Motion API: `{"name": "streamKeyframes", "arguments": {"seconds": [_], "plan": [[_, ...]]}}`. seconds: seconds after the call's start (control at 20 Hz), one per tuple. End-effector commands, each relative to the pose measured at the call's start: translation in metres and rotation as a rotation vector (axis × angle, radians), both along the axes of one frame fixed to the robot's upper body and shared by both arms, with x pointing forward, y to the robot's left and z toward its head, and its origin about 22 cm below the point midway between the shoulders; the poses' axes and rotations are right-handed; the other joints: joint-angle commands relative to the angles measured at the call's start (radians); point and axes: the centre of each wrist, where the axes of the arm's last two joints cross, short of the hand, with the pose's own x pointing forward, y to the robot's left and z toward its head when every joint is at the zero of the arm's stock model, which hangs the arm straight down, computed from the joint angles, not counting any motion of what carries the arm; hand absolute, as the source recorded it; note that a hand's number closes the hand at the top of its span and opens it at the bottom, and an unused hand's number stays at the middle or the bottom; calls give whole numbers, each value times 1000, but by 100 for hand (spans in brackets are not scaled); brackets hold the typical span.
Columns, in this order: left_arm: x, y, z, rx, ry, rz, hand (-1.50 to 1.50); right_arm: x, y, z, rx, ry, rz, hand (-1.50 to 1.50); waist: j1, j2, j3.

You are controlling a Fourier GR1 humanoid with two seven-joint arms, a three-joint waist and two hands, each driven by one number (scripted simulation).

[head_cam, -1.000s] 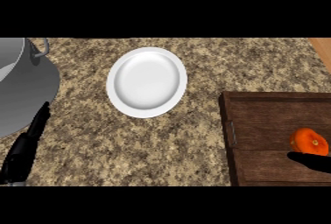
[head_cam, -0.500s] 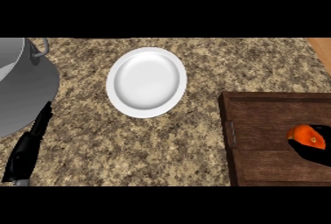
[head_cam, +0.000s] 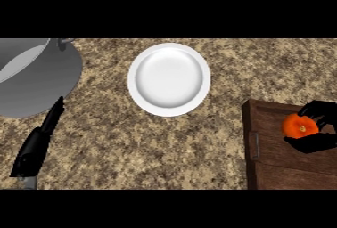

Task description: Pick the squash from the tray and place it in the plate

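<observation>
Sitting at three o'clock in the view, the orange squash (head_cam: 299,126) is over the wooden tray (head_cam: 273,156), near its far edge. The right hand (head_cam: 316,143) has its black fingers and thumb curled round it; whether it rests on the wood I cannot tell. The white plate (head_cam: 169,79) lies at ten o'clock from the squash, well apart, on the speckled counter (head_cam: 164,151), with the tray's raised left rim between them. A grey pot (head_cam: 36,75) fills ten o'clock of the view. Just below it, at eight o'clock, the left hand (head_cam: 36,149) shows fingers straight, holding nothing.
</observation>
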Motion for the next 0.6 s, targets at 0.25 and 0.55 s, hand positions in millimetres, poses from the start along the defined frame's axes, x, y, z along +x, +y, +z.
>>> {"name": "streamKeyframes", "arguments": {"seconds": [0.25,0.55], "plan": [[17,-9,6,-1,-3,-45,0,72,-6,63,-365,-137,376,150,29,12,6],[6,-5,-5,-5,16,9,0,112,17,74,-397,-435,452,150,-19,-6,4]]}}
